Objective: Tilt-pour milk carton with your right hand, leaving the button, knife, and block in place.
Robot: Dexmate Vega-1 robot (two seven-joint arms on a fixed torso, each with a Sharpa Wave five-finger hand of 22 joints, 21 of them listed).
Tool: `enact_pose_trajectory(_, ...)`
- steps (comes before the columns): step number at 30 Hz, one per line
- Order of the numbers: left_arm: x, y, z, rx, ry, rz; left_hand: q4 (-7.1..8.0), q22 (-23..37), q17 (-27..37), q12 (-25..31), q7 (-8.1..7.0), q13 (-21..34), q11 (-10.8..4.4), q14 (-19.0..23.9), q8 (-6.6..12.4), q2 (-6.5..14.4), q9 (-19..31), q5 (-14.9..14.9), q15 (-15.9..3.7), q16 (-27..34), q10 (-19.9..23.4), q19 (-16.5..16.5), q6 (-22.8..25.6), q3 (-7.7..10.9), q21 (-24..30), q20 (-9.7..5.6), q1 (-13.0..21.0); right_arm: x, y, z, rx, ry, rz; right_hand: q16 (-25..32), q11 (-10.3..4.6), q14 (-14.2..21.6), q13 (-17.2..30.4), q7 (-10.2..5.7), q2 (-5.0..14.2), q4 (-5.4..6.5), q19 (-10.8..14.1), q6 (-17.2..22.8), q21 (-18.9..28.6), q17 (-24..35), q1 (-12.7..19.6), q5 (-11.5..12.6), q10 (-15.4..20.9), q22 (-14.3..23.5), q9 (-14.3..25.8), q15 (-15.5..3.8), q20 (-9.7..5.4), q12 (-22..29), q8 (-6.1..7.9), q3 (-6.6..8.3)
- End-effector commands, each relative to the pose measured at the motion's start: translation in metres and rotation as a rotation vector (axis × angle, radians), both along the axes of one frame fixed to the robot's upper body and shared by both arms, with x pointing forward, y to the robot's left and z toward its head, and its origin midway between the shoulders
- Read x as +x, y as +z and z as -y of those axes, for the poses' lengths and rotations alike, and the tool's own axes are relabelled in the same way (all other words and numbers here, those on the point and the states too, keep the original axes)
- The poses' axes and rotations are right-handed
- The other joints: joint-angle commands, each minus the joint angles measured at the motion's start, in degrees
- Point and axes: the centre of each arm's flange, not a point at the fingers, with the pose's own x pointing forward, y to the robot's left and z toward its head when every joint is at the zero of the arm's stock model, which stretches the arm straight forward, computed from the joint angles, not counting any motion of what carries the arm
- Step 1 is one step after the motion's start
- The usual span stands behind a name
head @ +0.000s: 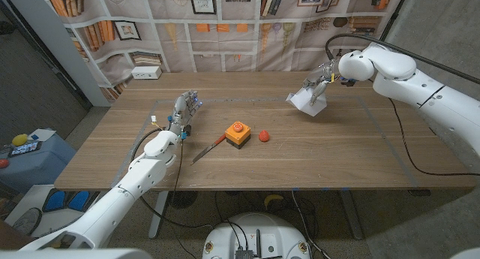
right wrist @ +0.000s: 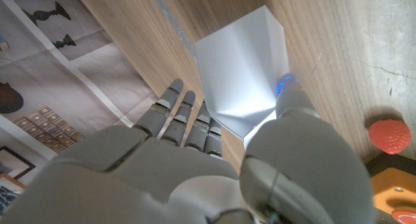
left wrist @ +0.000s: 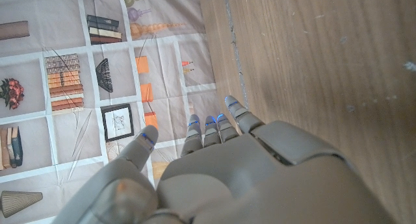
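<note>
The milk carton point(head: 307, 102) is tipped over toward the button point(head: 237, 133), its long axis slanting down and away from the right hand point(head: 324, 76) that grips it from behind — fingers point(right wrist: 184, 117) on one face, thumb on the other. The block point(head: 264, 135) sits just beside the button, the knife point(head: 207, 149) on the button's other side. Beyond the knife the left hand point(head: 184, 112) waits, fingers loosely apart, holding nothing — well away from the carton on the bench point(head: 337, 158).

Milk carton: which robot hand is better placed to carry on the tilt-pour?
Right. The right robot hand already grips the tilted milk carton; the left robot hand stands far across the table, holding nothing.
</note>
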Motion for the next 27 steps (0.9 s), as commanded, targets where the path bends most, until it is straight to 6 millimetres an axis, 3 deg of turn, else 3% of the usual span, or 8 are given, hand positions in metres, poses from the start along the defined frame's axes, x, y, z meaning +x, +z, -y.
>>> enact_pose_trajectory(1,0.002,-0.003,0.004,-0.006,-0.001,0.005,-0.18,0.3,0.1,0.1,-0.05,0.2,0.32,0.6,0.01,4.3,0.3,0.4,0.03,0.3,0.5,0.4,0.6,0.54,0.1,0.24,-0.2,-0.002,0.006,-0.011,-0.154,-0.083,0.004,0.5,-1.07,0.7,0.4,-0.17,0.46,-0.22,0.6,0.6,0.0,0.1,0.6,0.0,1.7,0.2,0.0,-4.78,0.40,0.1,0.64,-0.26)
enact_pose_trajectory(27,0.002,-0.016,0.007,-0.030,-0.004,-0.010,-0.06,0.3,0.1,0.1,-0.08,0.2,0.28,0.7,-0.01,4.4,0.3,0.4,0.10,0.2,0.8,0.6,0.9,0.68,0.1,0.28,-0.2,0.008,0.007,-0.035,-0.428,-0.224,-0.004,0.7,-1.34,0.9,0.7,-0.73,0.86,0.09,-0.3,0.6,-0.6,0.2,0.3,0.0,1.8,0.1,0.0,-5.35,1.15,-0.3,0.71,-0.70)
